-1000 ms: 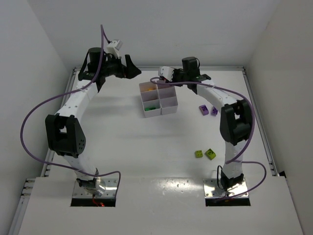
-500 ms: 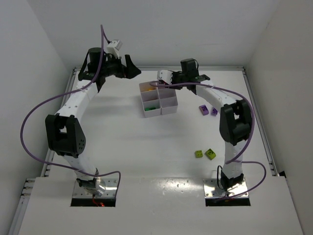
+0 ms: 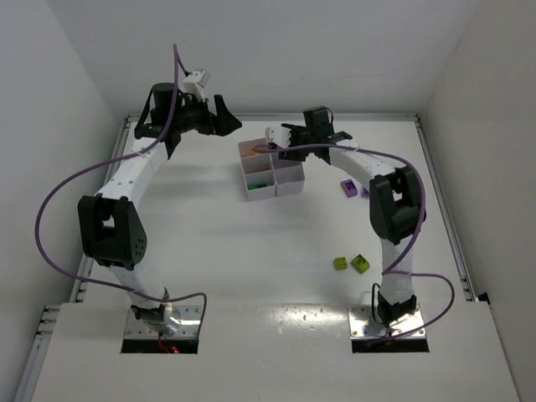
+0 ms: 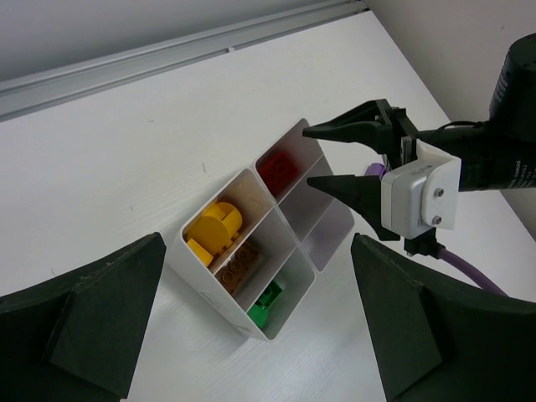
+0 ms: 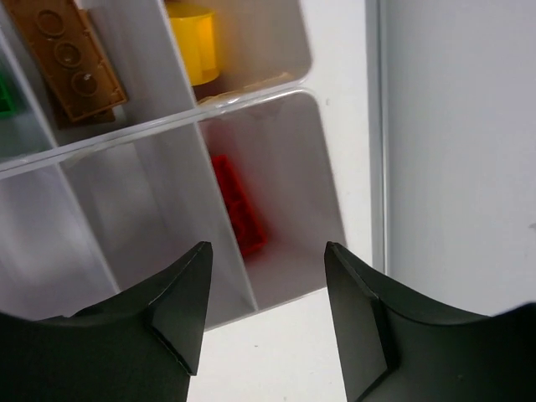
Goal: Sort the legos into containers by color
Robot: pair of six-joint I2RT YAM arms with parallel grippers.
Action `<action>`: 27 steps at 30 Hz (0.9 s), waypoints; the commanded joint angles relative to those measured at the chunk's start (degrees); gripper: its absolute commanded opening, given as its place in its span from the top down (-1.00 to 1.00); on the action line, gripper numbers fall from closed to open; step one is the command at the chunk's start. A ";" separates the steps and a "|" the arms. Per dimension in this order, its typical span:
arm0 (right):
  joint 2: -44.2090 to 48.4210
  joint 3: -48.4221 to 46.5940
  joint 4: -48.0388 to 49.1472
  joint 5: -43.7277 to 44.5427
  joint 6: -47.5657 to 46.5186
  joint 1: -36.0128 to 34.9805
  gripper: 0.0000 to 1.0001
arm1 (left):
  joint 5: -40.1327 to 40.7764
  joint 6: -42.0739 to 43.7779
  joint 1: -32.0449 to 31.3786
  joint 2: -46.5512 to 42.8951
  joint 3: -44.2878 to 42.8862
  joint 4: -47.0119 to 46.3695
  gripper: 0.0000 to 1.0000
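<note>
Green lego (image 5: 4,96), mostly beyond frame edge

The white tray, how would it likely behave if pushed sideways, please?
The white tray looks thin-walled and lightly loaded, so it would probably slide on the smooth table. Low and wide, it seems unlikely to tip.

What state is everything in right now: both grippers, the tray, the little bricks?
Tray: upright, four compartments filled, two look empty.
Red brick: lying loose in its compartment.
Yellow piece, orange brick, green brick: one compartment each.
Right gripper: open, empty, over the red brick.
Left gripper: open, empty, off to the tray's side.
Purple bricks: loose on the table, unsorted.
Lime bricks: loose on the table, unsorted.
</note>
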State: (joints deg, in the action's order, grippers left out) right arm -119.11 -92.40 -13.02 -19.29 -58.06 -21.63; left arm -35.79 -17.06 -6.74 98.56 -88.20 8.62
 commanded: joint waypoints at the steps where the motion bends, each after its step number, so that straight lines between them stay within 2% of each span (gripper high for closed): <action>1: 1.77 -0.25 6.23 0.04 0.93 -0.43 -0.13 | -1.65 -0.26 0.24 -1.01 -0.13 -2.12 -1.00; 4: 5.72 1.95 8.88 0.56 5.23 -0.43 -0.13 | -2.70 0.36 -0.28 -2.23 0.58 -3.96 -1.00; 8: 13.18 3.10 8.88 3.02 18.13 0.88 -0.13 | -2.10 0.88 -2.48 -3.29 2.59 -4.67 -1.00; 9: 15.03 3.63 8.88 4.07 24.86 1.41 -0.13 | -1.31 0.89 -3.96 -4.07 3.38 -4.67 -1.00; 12: 21.36 5.82 1.61 9.77 36.83 4.92 -0.13 | 3.86 3.51 -8.52 -4.78 3.39 -2.57 -1.00; 17: 24.63 7.94 -17.78 18.57 50.57 12.46 -0.13 | 9.24 7.13 -18.47 5.11 -5.56 8.50 -1.00; 20: 23.14 10.39 -24.40 18.59 59.71 17.91 -0.08 | 9.86 6.43 -22.34 9.35 -11.28 10.80 -1.00; 23: 21.73 13.19 -25.04 17.36 65.87 21.44 -0.05 | 12.23 4.58 -23.14 13.84 -16.64 10.80 -1.00; 27: 18.23 14.09 -23.02 17.36 69.49 22.76 -0.05 | 13.47 1.94 -23.67 18.32 -23.41 11.32 -1.00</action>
State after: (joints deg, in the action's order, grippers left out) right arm -100.03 -78.17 -34.24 -2.35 3.90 1.13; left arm -24.62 -12.93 -31.33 116.09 -106.65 19.31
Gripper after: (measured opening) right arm 0.526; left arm 1.000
